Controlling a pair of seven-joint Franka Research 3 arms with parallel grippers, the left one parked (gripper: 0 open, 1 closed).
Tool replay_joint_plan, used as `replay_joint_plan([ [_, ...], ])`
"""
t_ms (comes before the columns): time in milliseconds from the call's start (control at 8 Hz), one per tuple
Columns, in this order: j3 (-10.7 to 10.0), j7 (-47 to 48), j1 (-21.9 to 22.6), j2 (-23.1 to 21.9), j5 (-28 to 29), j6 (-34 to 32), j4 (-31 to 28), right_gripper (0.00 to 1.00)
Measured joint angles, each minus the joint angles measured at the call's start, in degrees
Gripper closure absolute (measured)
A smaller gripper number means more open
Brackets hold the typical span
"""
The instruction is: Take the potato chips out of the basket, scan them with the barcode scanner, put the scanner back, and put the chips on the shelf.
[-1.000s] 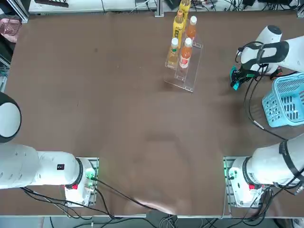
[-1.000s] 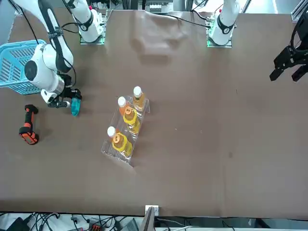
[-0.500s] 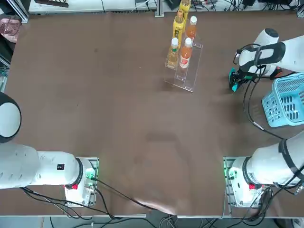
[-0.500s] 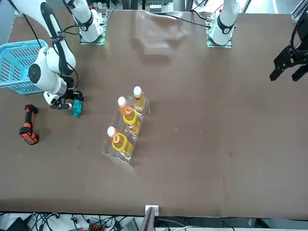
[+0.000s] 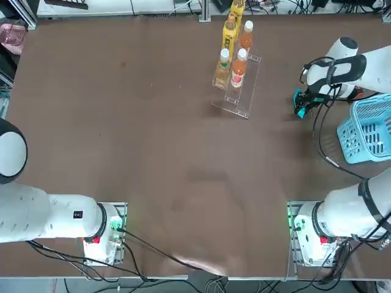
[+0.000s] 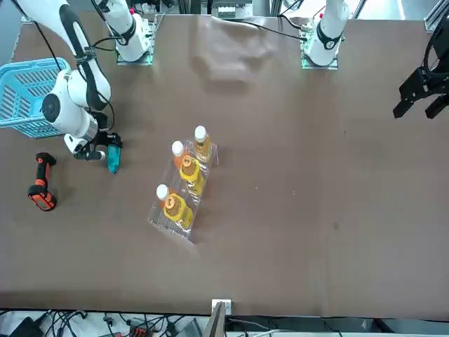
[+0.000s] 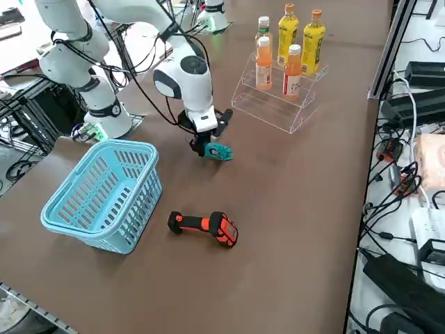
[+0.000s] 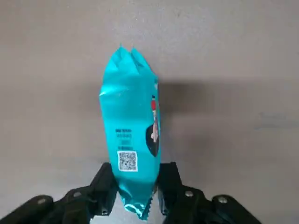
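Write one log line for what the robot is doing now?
right gripper: around potato chips, low over table | barcode scanner: on table | basket: empty

Glossy film, moulded plastic and clear acrylic on a matt brown top

We see the potato chips (image 8: 131,140) wrapped in shiny teal film, creased, with crimped ends and a printed code square; the black fingers (image 8: 105,189) beside it look like matt plastic. At the lower left of the right side view, the basket (image 7: 104,191) is smooth light blue plastic with lattice walls, and the barcode scanner (image 7: 205,227) near it is black and orange-red plastic with a slight sheen. The shelf (image 7: 274,97) at the upper middle is clear, glossy acrylic carrying smooth plastic bottles (image 7: 288,69). The table (image 5: 153,140) looks matt brown and even. The arm's shell (image 7: 184,80) is glossy white plastic.
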Motion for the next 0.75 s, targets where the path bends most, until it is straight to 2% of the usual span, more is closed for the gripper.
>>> replay_joint_plan([
  [250, 0.0, 0.3, 0.0, 0.4, 0.0, 0.1, 0.0, 0.38],
  [500, 0.0, 0.5, 0.0, 0.6, 0.0, 0.4, 0.0, 0.02],
  [750, 0.0, 0.5, 0.0, 0.8, 0.0, 0.5, 0.0, 0.0],
])
